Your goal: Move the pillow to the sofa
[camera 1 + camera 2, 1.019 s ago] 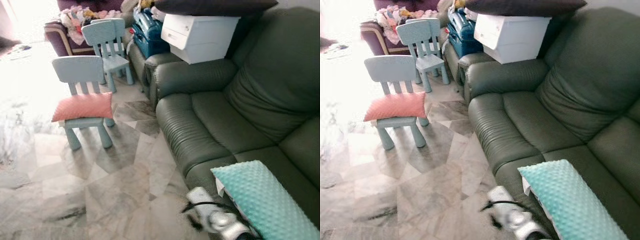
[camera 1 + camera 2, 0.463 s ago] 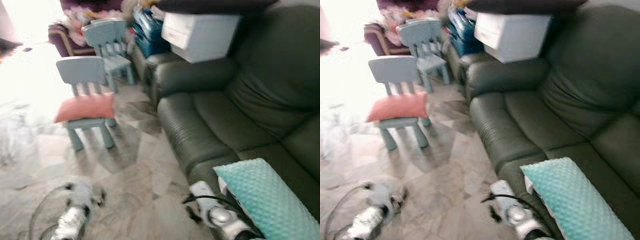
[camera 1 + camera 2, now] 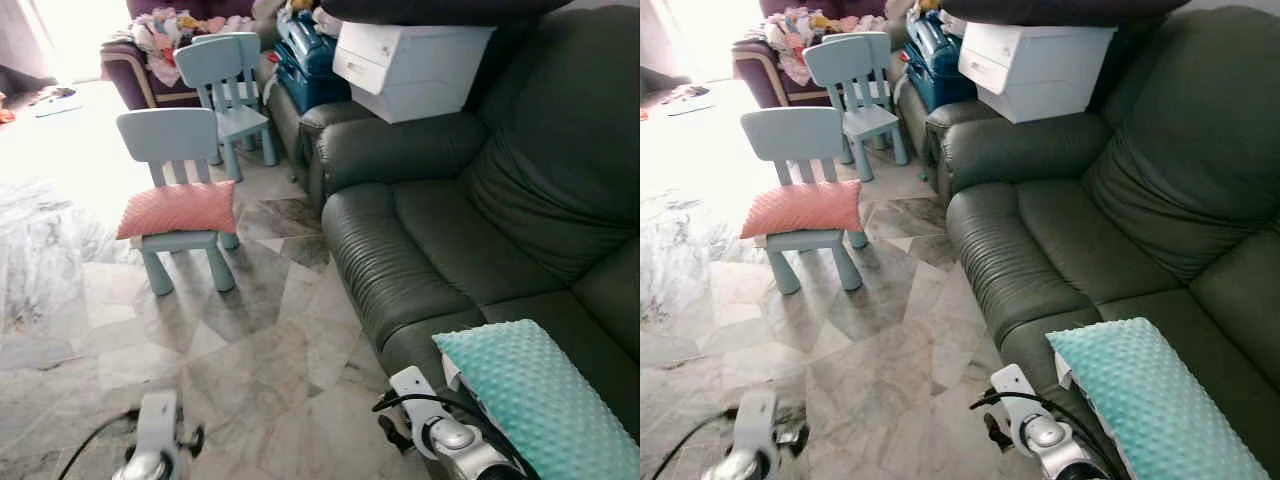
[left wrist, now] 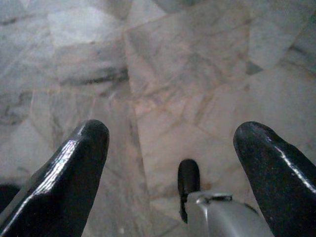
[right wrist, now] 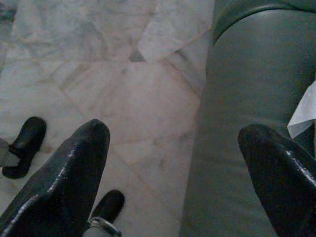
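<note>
A pink pillow (image 3: 178, 208) lies on the seat of a small light-blue chair (image 3: 170, 150) out on the marble floor, left of the dark green sofa (image 3: 440, 240). A teal pillow (image 3: 535, 395) rests on the sofa's near seat. My left arm (image 3: 152, 445) and right arm (image 3: 440, 438) hang low at the frame's near edge, far from the pink pillow. In the left wrist view my left gripper (image 4: 173, 132) stands open over bare floor. My right gripper (image 5: 175, 133) is open too, beside the sofa's front edge (image 5: 247, 98), holding nothing.
A second light-blue chair (image 3: 228, 80) stands behind the first. A white storage box (image 3: 410, 60) and a blue bag (image 3: 305, 60) sit on the sofa's far end. A purple armchair (image 3: 135, 70) heaped with clothes is at the back. Marble floor (image 3: 250, 340) lies between me and the chair.
My left arm has come into view at the lower left. The camera shifted a little and the picture is sharp again. The pink pillow stays on the chair.
</note>
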